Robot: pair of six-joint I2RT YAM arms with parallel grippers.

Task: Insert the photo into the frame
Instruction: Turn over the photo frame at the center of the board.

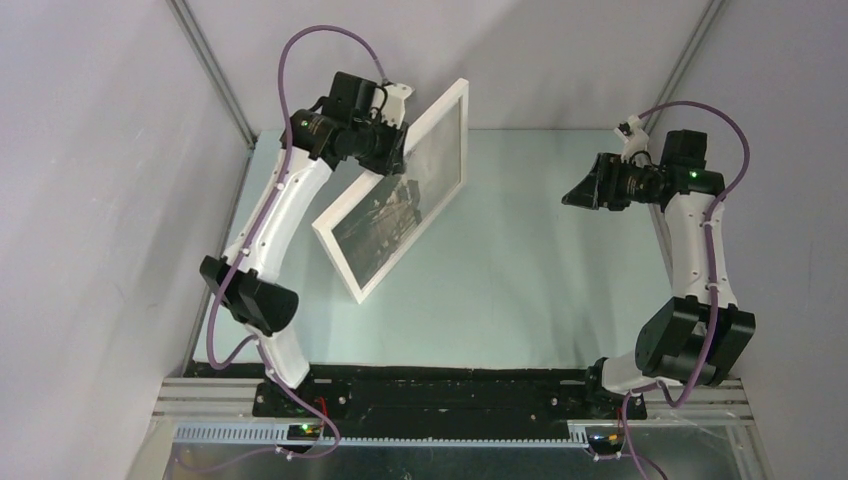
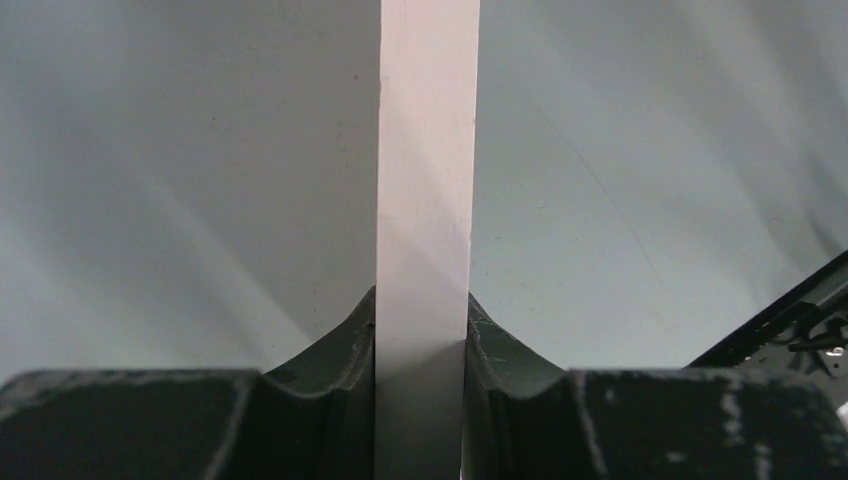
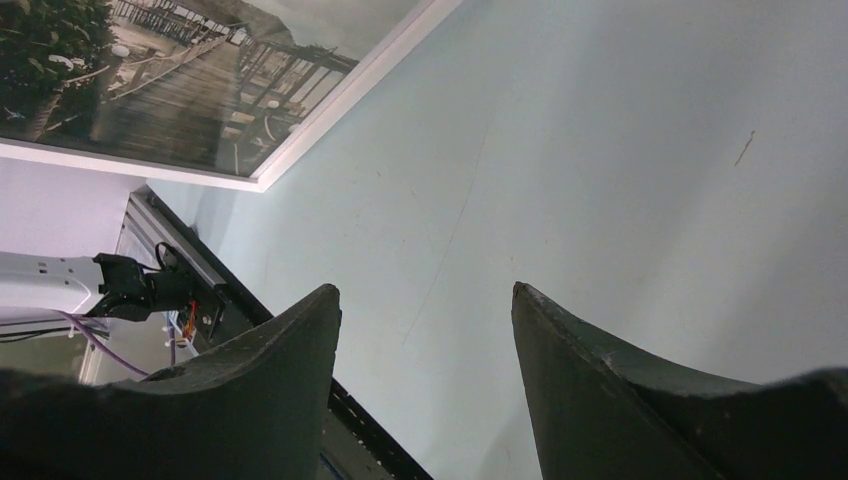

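Note:
The frame (image 1: pixel 335 262), large and white-edged, is held tilted over the left half of the table. The photo (image 1: pixel 400 205), a grey-brown boardwalk scene, shows inside its opening. My left gripper (image 1: pixel 395 160) is shut on the frame's upper left edge. In the left wrist view that white edge (image 2: pixel 425 180) runs straight up between the left gripper's (image 2: pixel 420 320) dark fingers. My right gripper (image 1: pixel 575 195) hangs open and empty above the table's right side, well apart from the frame. The right wrist view shows the right gripper (image 3: pixel 425 290) with the photo (image 3: pixel 190 80) and the frame's border (image 3: pixel 350 92) at the upper left.
The pale green table top (image 1: pixel 560 290) lies under both arms. A black rail (image 1: pixel 450 385) with the arm bases runs along the near edge. Grey walls close in the left, right and back sides.

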